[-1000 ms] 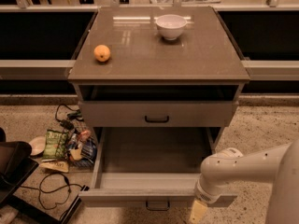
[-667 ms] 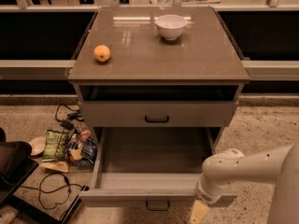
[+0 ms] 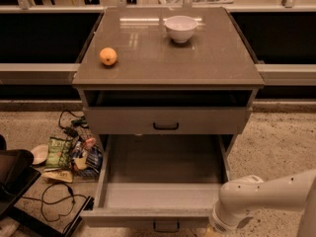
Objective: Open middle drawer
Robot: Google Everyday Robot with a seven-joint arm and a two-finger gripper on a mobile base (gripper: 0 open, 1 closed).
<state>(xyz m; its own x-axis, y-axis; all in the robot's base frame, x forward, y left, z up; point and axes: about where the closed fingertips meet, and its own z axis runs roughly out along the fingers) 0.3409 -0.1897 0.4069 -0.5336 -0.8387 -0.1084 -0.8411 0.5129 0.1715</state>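
The middle drawer [image 3: 165, 181] stands pulled far out of the grey cabinet, its front [image 3: 143, 217] near the bottom of the camera view and its small black handle [image 3: 166, 226] almost at the edge. Compared with 1 second ago, the front sits a little lower in the view, so the drawer has slid slightly further out, and the white arm [image 3: 256, 199] has dropped back with it. That suggests the pull is at or near its end and the task is all but finished. What probably remains is letting go and backing away without nudging the front back in.

The tool [image 3: 213, 229] is at the lower right, just beside the right end of the drawer front and mostly cut off by the edge. It is about half open and closing; whether it is pinching anything cannot be told, nor whether it touches the drawer.

Of the containers, the middle drawer shows a plain grey floor and walls with nothing in it. The top drawer [image 3: 165, 120] above is closed, so its contents are hidden. On the tabletop [image 3: 168, 63] a white bowl [image 3: 180, 27] stands near the back and looks empty, though its bottom is not fully visible. An orange [image 3: 108, 56] lies well apart from it, towards the left.
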